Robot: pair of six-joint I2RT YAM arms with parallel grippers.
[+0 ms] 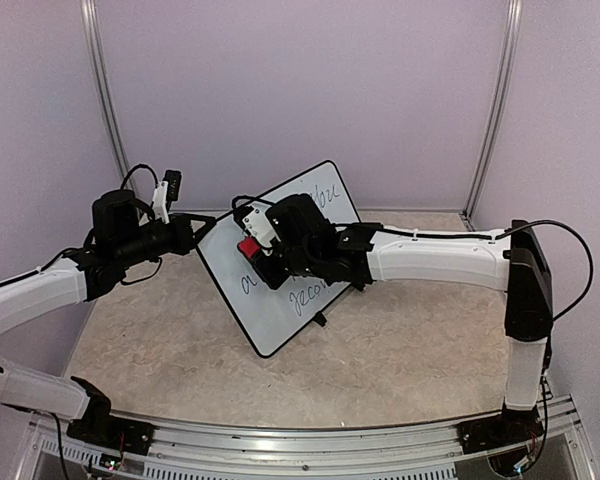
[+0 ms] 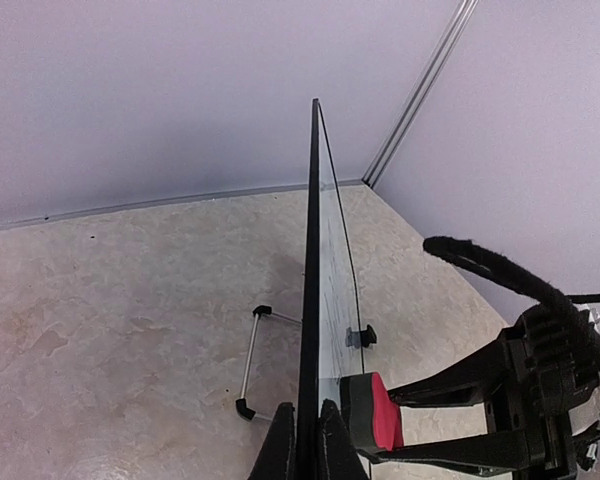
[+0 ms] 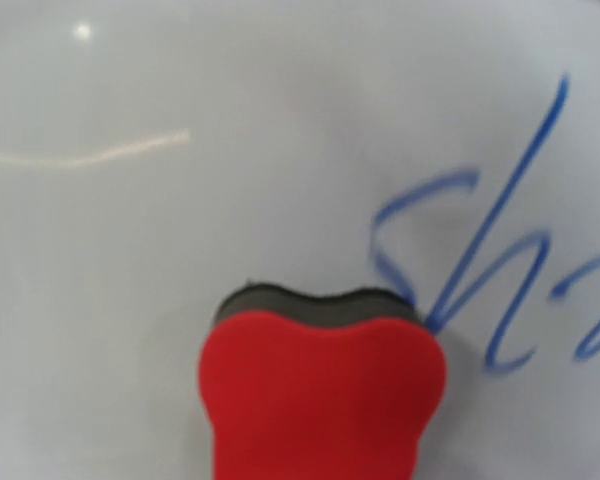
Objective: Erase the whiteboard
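Note:
The whiteboard (image 1: 268, 318) stands tilted on the table with dark handwriting across its face. My left gripper (image 1: 199, 233) is shut on its left edge. In the left wrist view the board (image 2: 313, 250) is edge-on, with that gripper (image 2: 308, 428) pinching the black rim between both fingers. My right gripper (image 1: 252, 250) is shut on a red eraser (image 1: 248, 247) and presses it against the board's upper left part. The right wrist view shows the eraser (image 3: 320, 400), dark felt side on the board (image 3: 180, 230), just left of blue writing (image 3: 500, 270). Its own fingers are hidden there.
A wire stand (image 2: 248, 365) with black tips props the board from behind, and a small black clip (image 2: 363, 336) sits on its lower edge. Lilac walls enclose the marbled table (image 1: 410, 350) at the back and both sides. The right arm (image 1: 430, 255) stretches across the table.

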